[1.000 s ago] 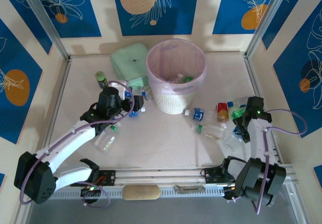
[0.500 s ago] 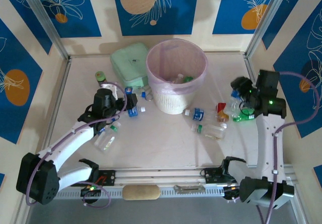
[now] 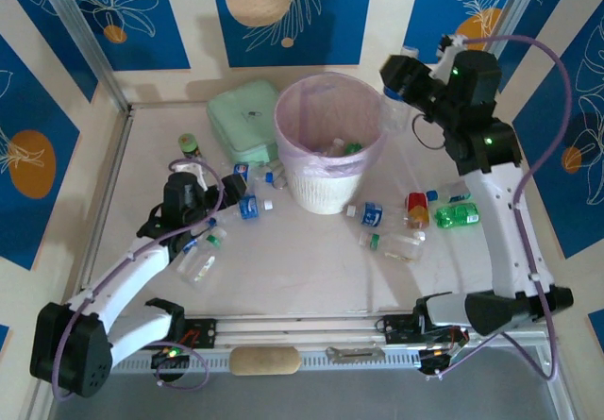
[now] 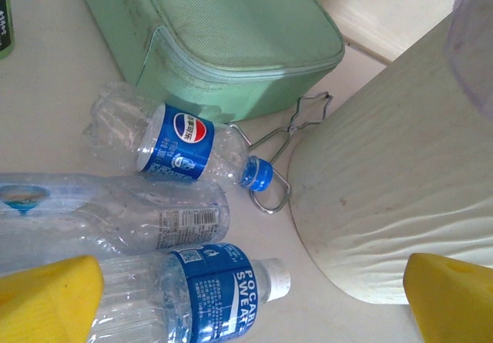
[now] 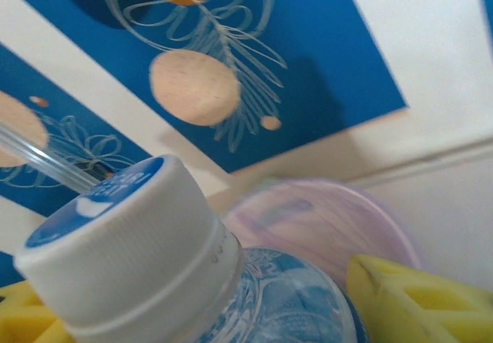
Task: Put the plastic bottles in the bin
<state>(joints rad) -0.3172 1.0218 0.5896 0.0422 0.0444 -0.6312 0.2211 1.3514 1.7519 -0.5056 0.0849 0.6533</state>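
While the right jaws pinch a white-capped bottle [image 5: 131,258] aloft, the bin [image 3: 316,189] sits just ahead of and below them; bring the bottle squarely over its mouth before letting go. The left jaws hang spread, more bottles [image 4: 181,142] lying under them on the surface [image 3: 302,260].

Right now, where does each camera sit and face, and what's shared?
Top external: above and behind the robot, looking down on the table; left gripper, right gripper show.
Left wrist: low, facing lying bottles, box, bin wall; own open fingertips.
Right wrist: raised, facing the bin's mouth; fingers shut on a bottle.
Shared: the bin, in all three.
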